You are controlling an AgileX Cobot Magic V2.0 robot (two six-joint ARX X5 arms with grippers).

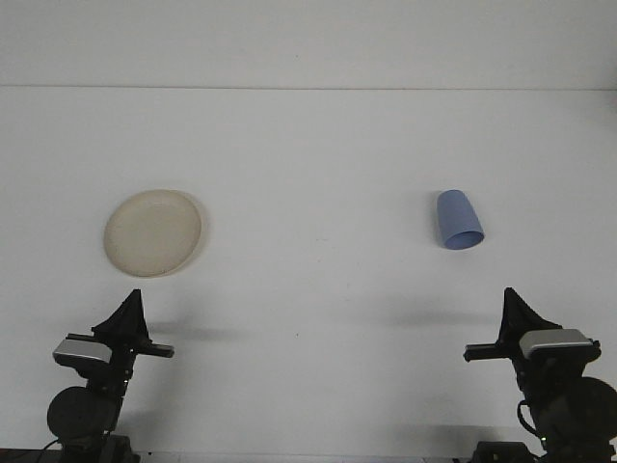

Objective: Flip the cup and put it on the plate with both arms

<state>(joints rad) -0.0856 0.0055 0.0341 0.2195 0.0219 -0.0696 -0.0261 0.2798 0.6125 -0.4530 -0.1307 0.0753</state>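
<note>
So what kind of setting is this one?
Likely a lab test bench, not a home: a bare white table, two robot arms at its near edge, and only a plate and cup laid out.

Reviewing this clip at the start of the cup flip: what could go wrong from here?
1. The blue cup lies on its side on the white table, so it may roll away if the right gripper nudges it instead of closing squarely.
2. The beige plate sits far left, the cup far right, so the transfer probably needs a handover to the left gripper, and the cup could slip there.
</note>
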